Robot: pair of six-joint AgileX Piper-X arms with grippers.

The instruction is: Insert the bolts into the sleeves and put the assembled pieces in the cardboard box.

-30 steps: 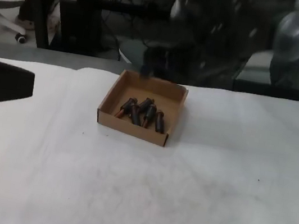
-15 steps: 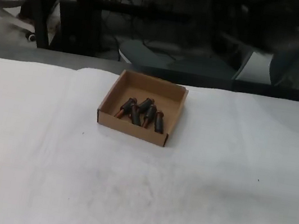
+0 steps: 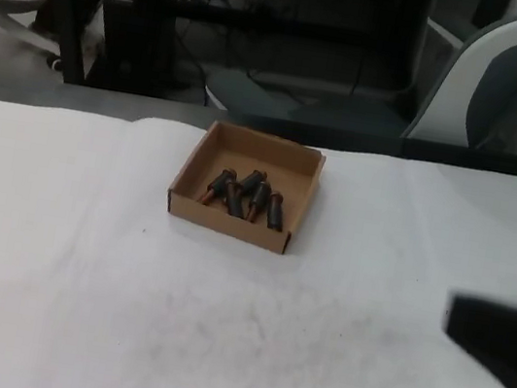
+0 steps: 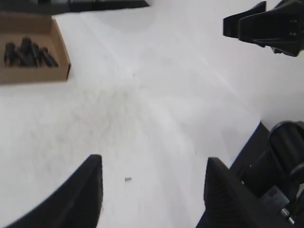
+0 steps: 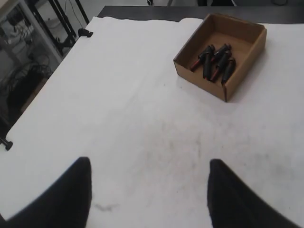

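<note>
Assembled pieces [image 3: 246, 195]: a small heap of dark bolt-in-sleeve units, some with reddish ends. They lie flat inside the cardboard box [image 3: 226, 222], toward the wall nearer the arms. They overlap, so the count is uncertain, five or six. None hangs over the rim.

Judgement: the placing step looks finished or very nearly so, and what remains is checking and standing clear.
- Keep both arms well apart from the box, since its light walls would likely shift at a nudge.
- Use the right wrist view to confirm that each sleeve carries its bolt.
- If another piece is to go in, release it low over the bare floor at the box's far side, not onto the heap, where it could roll or bounce out.

Container: the box is open-topped and low-walled, and the far part of its floor is bare.

Left gripper [image 4: 152, 190]: fingers spread wide, nothing between them, well apart from the box.
Right gripper [image 5: 149, 194]: the same, wide and empty, well apart from the box.

White cover [image 3: 215, 345]: lies under the box. A speck [image 4: 128, 179] sits on it, well apart from the box, too small to identify.
</note>
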